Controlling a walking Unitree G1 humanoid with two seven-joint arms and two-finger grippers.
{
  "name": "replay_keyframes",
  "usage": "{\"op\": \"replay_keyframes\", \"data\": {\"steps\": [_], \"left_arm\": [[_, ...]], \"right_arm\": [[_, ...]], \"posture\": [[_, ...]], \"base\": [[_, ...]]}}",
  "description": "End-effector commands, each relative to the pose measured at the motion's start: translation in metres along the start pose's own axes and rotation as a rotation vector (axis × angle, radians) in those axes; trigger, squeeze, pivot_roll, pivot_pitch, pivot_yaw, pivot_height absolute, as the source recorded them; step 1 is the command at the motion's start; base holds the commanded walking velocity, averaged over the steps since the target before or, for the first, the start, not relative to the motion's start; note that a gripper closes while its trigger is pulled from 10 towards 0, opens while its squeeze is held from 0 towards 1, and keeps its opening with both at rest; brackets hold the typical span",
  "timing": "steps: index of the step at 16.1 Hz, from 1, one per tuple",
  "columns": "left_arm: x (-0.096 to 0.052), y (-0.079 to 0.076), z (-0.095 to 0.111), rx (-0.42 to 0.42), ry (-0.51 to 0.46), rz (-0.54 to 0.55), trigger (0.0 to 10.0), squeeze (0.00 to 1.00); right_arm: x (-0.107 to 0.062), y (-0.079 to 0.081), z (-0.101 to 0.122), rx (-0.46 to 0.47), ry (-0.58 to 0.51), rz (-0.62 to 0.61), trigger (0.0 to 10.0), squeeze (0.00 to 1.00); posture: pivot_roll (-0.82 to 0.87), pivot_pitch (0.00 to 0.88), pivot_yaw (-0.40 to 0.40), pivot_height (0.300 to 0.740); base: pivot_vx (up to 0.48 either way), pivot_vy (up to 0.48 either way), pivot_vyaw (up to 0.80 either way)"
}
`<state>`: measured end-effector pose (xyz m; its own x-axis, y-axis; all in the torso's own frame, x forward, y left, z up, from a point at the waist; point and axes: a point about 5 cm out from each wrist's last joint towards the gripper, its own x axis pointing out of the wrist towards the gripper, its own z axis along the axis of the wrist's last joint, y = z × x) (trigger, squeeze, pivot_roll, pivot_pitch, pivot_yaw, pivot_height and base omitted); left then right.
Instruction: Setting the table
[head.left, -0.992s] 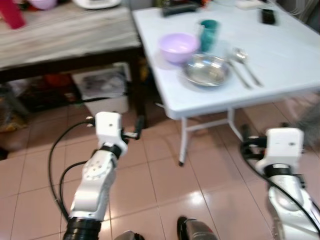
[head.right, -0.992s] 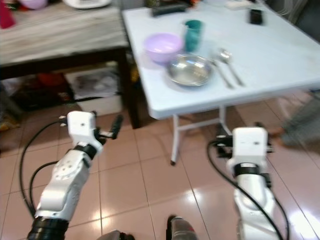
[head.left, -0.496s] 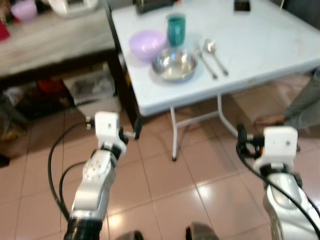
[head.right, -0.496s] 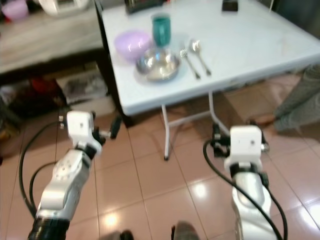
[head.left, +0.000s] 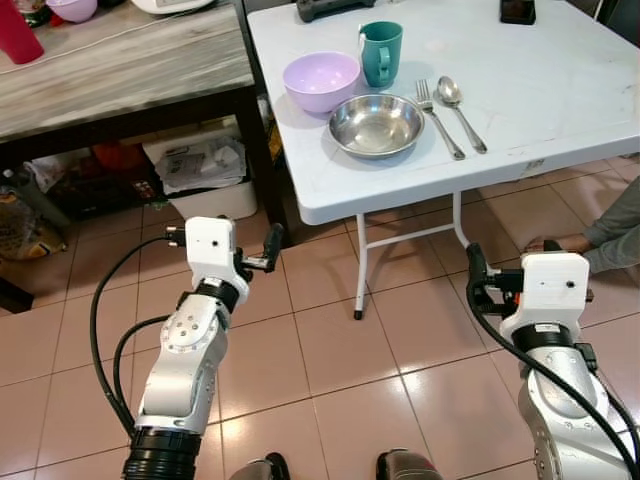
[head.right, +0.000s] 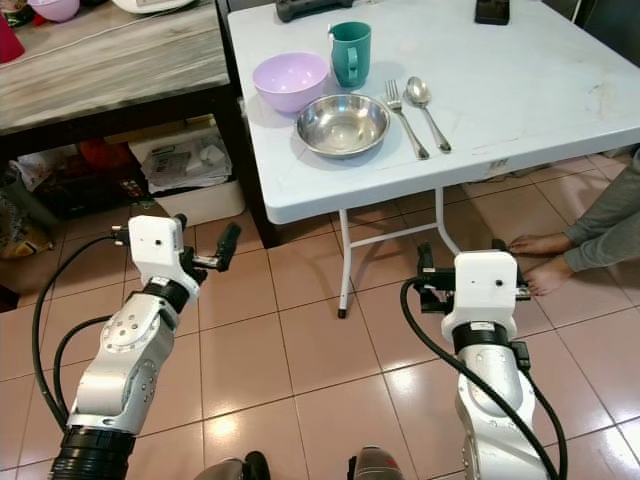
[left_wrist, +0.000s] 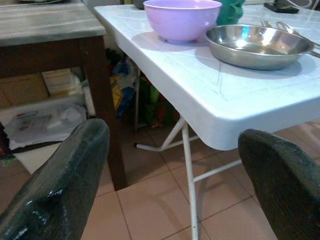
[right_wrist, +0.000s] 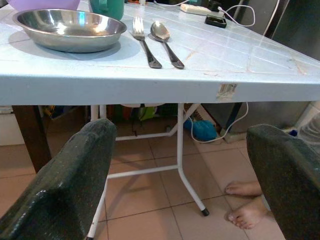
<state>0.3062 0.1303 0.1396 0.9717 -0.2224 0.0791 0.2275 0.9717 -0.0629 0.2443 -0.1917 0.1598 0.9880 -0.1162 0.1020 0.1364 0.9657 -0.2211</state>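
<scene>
Head views: steel bowl (head.left: 377, 125), fork (head.left: 437, 117), spoon (head.left: 460, 110) near table (head.left: 560, 90) front edge, up and ahead; long axes run away from robot.

Wrist views: left gripper (left_wrist: 175, 185) and right gripper (right_wrist: 185, 185) wide open, empty (right nearer cutlery).

White folding table (head.left: 560, 90) carries one place setting near its front left corner. Steel bowl (head.left: 376, 125) sits upright and empty, close to the front edge. Lilac bowl (head.left: 321, 81) stands upright just behind and to its left. Teal mug (head.left: 381, 52) stands upright behind the steel bowl. Fork (head.left: 437, 117) and spoon (head.left: 460, 110) lie parallel, side by side, just right of the steel bowl, heads pointing away from the front edge.
</scene>
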Motion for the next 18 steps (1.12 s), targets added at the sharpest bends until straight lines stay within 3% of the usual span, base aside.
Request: {"op": "replay_keyframes", "data": {"steps": [1,7,18], "left_arm": [[-0.0009,0.0018,0.0009,0.016,0.003,-0.001,10.0,0.0],[0.0016,-0.0015,0.0018,0.016,-0.002,-0.024,10.0,0.0],[0.0008,-0.0021,-0.0003,0.014,0.01,-0.026,10.0,0.0]], "right_arm": [[-0.0018,0.0032,0.0016,-0.001,-0.014,0.018,10.0,0.0],[-0.0015,0.0083,0.0029,0.003,-0.023,0.048,10.0,0.0],[-0.0032,0.0108,0.0024,0.01,-0.025,0.06,10.0,0.0]], "posture": [[-0.31,0.207,0.102,0.74],[-0.31,0.206,0.103,0.74],[-0.31,0.211,0.104,0.74]], "base": [[0.0,0.0,0.0],[0.0,0.0,0.73],[0.0,-0.408,0.76]]}}
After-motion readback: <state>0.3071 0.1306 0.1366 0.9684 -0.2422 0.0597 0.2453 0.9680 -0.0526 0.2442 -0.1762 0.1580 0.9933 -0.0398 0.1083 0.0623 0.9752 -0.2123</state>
